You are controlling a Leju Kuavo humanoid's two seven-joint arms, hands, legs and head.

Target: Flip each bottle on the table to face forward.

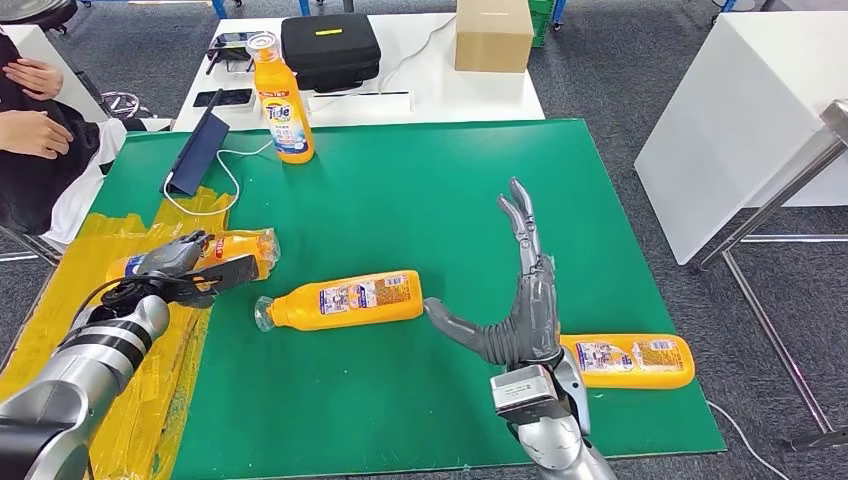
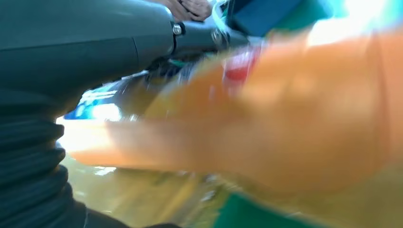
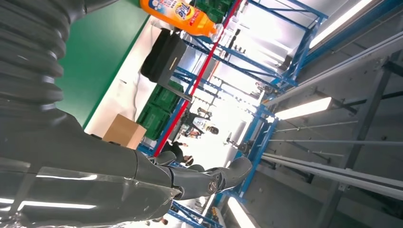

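- One bottle stands upright near the far left corner of the green desk, label toward the robot; I judge this one done.
- Three bottles lie on their sides, so most of the task looks left to do.
- The left bottle lies at the desk's left edge, on the yellow tape. The left hand is open, with its fingers over the top of it, not grasping it; the left wrist view shows a blurred orange body close against the hand, too smeared to read the contact exactly.
- The middle bottle lies near the desk's centre, cap end toward the left, untouched by either hand.
- The right bottle lies near the near right corner, just beside the right wrist.
- The right hand is released, fingers spread and pointing toward the far edge, holding nothing; its thumb reaches toward the base of the middle bottle, very near it, contact unclear.
- A blue tablet with a white cable sits near the far left corner.
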